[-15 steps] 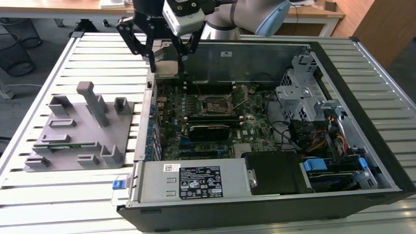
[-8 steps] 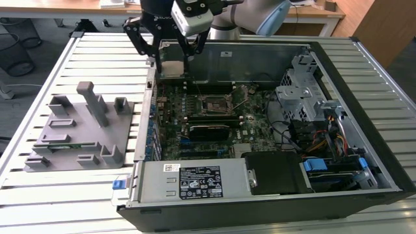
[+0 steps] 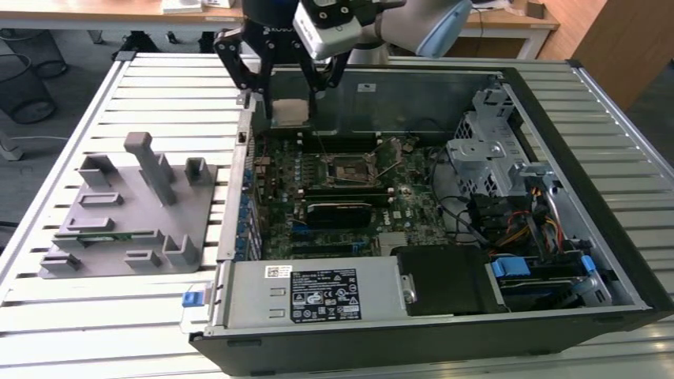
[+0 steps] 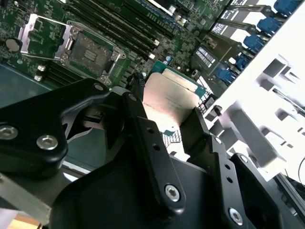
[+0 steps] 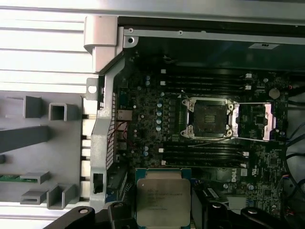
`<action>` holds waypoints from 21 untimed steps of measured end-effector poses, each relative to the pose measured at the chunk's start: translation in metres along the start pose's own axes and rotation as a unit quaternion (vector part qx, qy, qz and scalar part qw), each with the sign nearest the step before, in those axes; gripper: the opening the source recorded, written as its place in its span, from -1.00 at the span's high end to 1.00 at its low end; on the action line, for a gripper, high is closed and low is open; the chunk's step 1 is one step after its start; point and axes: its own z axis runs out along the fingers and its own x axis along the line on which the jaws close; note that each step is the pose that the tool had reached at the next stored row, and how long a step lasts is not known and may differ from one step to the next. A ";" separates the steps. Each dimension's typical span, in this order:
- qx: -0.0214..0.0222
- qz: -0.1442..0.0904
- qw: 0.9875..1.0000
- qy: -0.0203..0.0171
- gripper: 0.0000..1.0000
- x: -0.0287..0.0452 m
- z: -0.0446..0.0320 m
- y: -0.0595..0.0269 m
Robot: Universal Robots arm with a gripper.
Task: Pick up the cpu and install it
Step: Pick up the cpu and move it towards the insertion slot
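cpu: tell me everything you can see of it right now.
The cpu is a small flat square chip: a silver-grey metal lid with fine print, on a green board edge. The black gripper clamps it at two opposite edges, holding it in the air over the open computer case, lid toward both wrist views. It touches nothing else and is apart from the empty socket, whose frame is swung open.

Open computer case (image 3: 421, 343) beside grey parts holder (image 3: 125, 210).

pale slatted table (image 3: 95, 95) | wooden desk (image 3: 106, 14) behind | grey floor (image 3: 37, 181) | black bin (image 3: 24, 91)
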 end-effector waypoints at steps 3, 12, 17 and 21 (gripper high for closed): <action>0.000 0.000 1.000 0.000 -0.08 -0.0045 0.0003 -0.0001; 0.000 0.000 1.000 0.000 -0.08 -0.0182 0.0012 -0.0004; 0.000 0.000 1.000 0.000 -0.08 -0.0261 0.0017 -0.0006; 0.000 0.000 1.000 0.000 -0.08 -0.0304 0.0025 0.0017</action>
